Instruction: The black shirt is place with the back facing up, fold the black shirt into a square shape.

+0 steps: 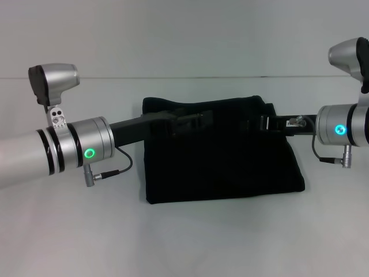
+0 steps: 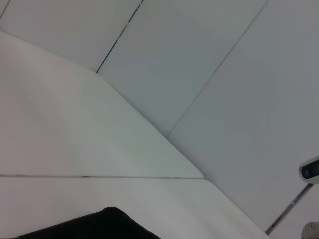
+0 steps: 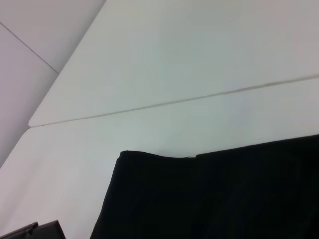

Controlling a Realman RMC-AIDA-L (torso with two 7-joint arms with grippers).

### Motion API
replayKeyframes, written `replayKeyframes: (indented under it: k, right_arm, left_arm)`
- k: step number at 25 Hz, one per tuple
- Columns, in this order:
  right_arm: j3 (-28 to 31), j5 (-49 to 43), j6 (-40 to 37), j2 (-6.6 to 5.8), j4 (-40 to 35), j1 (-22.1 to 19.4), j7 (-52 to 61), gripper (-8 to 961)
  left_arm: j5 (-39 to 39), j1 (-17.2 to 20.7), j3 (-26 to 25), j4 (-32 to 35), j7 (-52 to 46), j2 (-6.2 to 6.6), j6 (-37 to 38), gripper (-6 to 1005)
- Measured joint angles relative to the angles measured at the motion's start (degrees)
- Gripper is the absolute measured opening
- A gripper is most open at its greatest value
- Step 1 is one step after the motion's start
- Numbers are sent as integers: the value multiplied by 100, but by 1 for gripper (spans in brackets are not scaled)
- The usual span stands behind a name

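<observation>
Since black hides black, fingers: unreadable.
Black shirt point(image 1: 222, 167): folded on white table point(image 1: 184, 242).
My left gripper point(image 1: 193, 122): over shirt, grip empty.
My right gripper point(image 1: 266, 123): over shirt, grip can't tell.

Inventory, counted as seen:

- Black shirt point(image 1: 219, 167): one, lying as a folded dark bundle on the table.
- Table point(image 1: 184, 236): one white surface; a single seam line crossed it in the wrist views.
- Robot arms: two, one from each side.
- Grippers: two, the left gripper point(image 1: 193, 122) and the right gripper point(image 1: 266, 123), both over the shirt's far edge.
- Indicator lights: two, one per wrist, left green, right blue.
- Wrist cables: two, one per arm.
</observation>
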Motion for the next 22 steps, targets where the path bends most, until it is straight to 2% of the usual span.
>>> replayKeyframes:
  k: [9, 22]
  right_arm:
    - [6, 149, 7, -37, -71, 25, -231, 47]
    - [7, 219, -822, -53, -1021, -265, -234, 48]
  left_arm:
    - [-1, 17, -2, -30, -36, 0, -2, 950]
    - [-2, 52, -3, -29, -192, 0, 7, 950]
